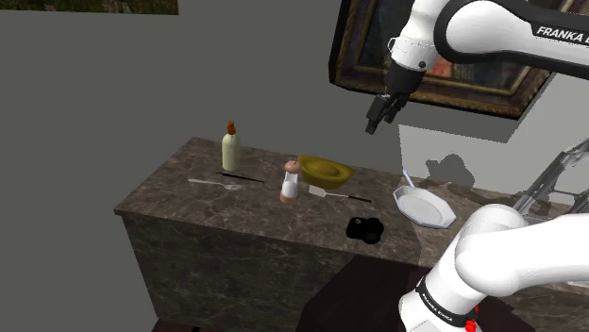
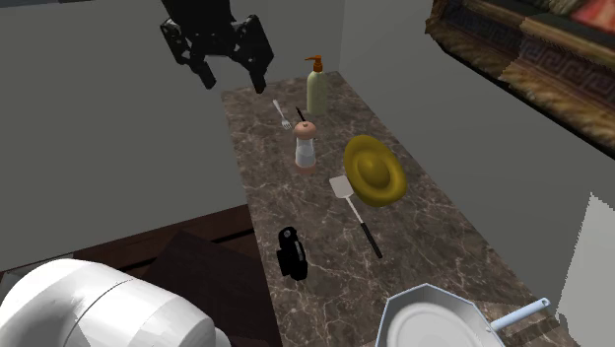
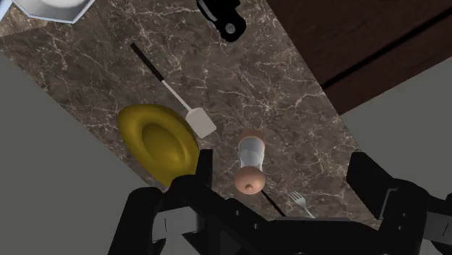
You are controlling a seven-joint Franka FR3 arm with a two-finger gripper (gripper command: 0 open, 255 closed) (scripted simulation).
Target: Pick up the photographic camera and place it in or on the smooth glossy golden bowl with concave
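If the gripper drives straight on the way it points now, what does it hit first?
Probably the pink-capped shaker on the marble counter; in the wrist view it sits between the open jaws of the gripper, though depth is unclear.

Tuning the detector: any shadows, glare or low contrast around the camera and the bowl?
Shoulder view: dim overall; the small black photographic camera barely separates from the dark veined marble counter; a grey shadow lies on the pale wall. Second exterior view: the glossy golden bowl has soft sheen, no blown glare. Wrist view: camera cut by the picture's edge.
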